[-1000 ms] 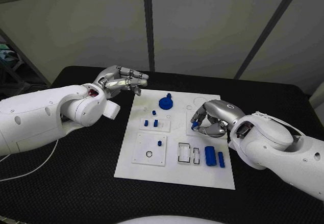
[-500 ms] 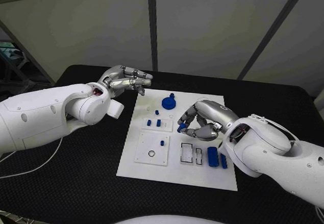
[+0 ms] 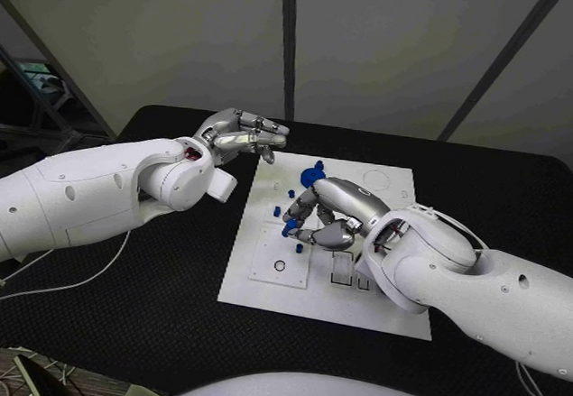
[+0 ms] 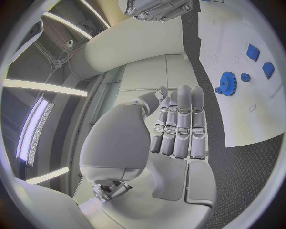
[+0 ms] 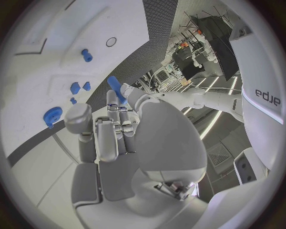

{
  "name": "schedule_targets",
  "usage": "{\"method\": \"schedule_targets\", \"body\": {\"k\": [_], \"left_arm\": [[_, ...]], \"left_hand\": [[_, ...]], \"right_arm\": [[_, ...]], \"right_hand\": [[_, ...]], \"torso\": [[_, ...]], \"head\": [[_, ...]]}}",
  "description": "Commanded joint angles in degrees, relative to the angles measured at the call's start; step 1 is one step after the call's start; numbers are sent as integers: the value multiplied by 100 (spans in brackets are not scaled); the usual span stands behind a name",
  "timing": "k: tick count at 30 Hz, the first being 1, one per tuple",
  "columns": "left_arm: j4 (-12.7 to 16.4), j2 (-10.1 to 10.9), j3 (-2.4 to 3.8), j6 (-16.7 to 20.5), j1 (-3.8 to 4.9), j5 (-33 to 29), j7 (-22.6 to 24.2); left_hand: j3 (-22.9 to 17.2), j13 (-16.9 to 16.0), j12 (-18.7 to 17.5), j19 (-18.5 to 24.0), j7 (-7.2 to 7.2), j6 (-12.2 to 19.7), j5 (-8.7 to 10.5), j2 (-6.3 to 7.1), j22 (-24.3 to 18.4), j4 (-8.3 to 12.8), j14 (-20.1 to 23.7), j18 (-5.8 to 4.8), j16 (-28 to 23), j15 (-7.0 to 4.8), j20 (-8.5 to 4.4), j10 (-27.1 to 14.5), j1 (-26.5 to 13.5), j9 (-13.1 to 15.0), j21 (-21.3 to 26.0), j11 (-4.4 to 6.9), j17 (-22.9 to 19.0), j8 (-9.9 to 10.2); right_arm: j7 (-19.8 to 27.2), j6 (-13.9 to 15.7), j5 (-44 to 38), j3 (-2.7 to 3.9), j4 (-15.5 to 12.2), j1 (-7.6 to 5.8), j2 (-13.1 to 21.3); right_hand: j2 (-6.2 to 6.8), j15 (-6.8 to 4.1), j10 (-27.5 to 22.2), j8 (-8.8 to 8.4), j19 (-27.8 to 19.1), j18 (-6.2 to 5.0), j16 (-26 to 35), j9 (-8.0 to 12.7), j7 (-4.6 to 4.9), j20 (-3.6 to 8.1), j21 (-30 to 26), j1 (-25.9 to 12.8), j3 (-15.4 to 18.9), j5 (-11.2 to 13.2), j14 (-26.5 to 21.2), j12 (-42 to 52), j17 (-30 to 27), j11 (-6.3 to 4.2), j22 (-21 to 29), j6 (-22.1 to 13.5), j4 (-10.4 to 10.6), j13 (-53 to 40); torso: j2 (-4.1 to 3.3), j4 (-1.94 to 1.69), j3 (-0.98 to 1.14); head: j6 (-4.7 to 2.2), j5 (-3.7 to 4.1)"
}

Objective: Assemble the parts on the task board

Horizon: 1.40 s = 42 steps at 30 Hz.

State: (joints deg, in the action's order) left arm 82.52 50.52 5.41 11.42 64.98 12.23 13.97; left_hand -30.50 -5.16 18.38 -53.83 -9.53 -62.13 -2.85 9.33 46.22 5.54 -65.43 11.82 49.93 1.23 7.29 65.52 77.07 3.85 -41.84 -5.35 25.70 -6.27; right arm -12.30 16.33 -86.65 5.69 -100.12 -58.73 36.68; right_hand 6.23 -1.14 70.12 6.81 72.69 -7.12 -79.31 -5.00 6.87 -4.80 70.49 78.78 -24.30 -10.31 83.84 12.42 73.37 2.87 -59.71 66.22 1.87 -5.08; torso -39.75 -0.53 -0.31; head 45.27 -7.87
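Nearest on the black worktop (image 3: 122, 324) lies the white rectangular task board (image 3: 281, 293), above whose middle the right robot hand (image 3: 323, 214) pinches a small blue peg (image 3: 292, 235), while farther back the empty left robot hand (image 3: 245, 134) hovers, fingers curled together.

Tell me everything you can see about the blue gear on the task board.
The blue gear is a flat toothed wheel, apparently plastic, with a raised hub at its middle. It lies flat on the white task board near the board's far edge, with smaller blue parts beside it. In the head view it shows at, between the two hands. Neither the left robot hand nor the right robot hand touches it.
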Motion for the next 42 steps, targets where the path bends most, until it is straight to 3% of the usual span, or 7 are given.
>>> {"method": "schedule_targets", "body": {"k": [1,4,7,14,20,27,42], "left_arm": [[0,-16,4,-75,7,-12,16],[-3,-28,4,-80,7,-12,14],[-5,-37,4,-83,8,-12,15],[-10,-48,4,-87,8,-12,14],[-13,-53,4,-93,7,-12,15],[-17,-56,4,-96,7,-12,14],[-16,-55,4,-104,7,-12,10]], "left_hand": [[4,8,-29,35,-15,12,-14,-47,6,43,38,-150,-12,-1,-17,-23,7,-9,0,-4,-7,23],[4,8,-29,35,-15,12,-14,-47,6,43,38,-150,-12,-1,-17,-23,7,-9,0,-4,-7,23],[4,8,-29,35,-15,12,-14,-47,6,43,38,-150,-12,-1,-17,-23,7,-9,0,-4,-7,23],[4,8,-29,35,-15,12,-14,-47,6,43,38,-150,-12,-1,-17,-23,7,-9,0,-4,-7,23],[4,8,-29,35,-15,12,-14,-47,6,43,38,-150,-12,-1,-17,-23,7,-9,0,-4,-7,23],[4,8,-29,35,-15,12,-14,-47,6,43,38,-150,-12,-1,-17,-23,7,-9,0,-4,-7,23],[8,10,-28,45,-20,19,-14,-52,15,42,46,-153,-11,5,-12,-30,-1,-8,-3,-9,-12,27]], "right_arm": [[166,-40,-16,-60,64,10,-71],[185,-104,-61,-206,140,21,-165],[191,-155,-57,-278,203,30,-219],[189,-257,-78,-376,316,56,-290],[181,-306,-137,-507,342,68,-290],[165,-335,-221,-551,362,71,-276],[94,-378,-365,-560,413,72,-295]], "right_hand": [[-49,-32,28,7,28,73,-16,-28,-8,6,5,-35,6,-13,319,-14,1,3,9,27,38,-9],[-51,-32,26,5,25,72,-16,-28,-8,6,2,-30,6,-13,319,-18,2,2,13,24,35,-9],[-51,-32,26,5,25,72,-16,-28,-8,6,2,-30,6,-13,319,-18,2,2,13,24,35,-9],[-52,-31,24,3,21,71,-12,-27,-7,6,-2,-26,7,-12,317,-22,-5,3,20,20,34,-9],[-52,-31,24,3,21,71,-12,-27,-7,6,-2,-26,7,-12,317,-22,-5,3,20,20,34,-9],[-57,-31,22,0,20,71,-14,-27,-6,6,-4,-21,7,-13,317,-26,-2,4,21,16,31,-9],[-57,-31,22,0,20,71,-14,-27,-6,6,-4,-21,7,-13,317,-26,-2,4,21,16,31,-9]], "torso": [[1,15,3],[0,15,-2],[2,12,4],[3,7,4],[4,10,3],[4,13,-1],[2,11,-1]], "head": [[38,-38],[51,-49],[66,-68],[109,-106],[137,-132],[147,-138],[163,-137]]}}
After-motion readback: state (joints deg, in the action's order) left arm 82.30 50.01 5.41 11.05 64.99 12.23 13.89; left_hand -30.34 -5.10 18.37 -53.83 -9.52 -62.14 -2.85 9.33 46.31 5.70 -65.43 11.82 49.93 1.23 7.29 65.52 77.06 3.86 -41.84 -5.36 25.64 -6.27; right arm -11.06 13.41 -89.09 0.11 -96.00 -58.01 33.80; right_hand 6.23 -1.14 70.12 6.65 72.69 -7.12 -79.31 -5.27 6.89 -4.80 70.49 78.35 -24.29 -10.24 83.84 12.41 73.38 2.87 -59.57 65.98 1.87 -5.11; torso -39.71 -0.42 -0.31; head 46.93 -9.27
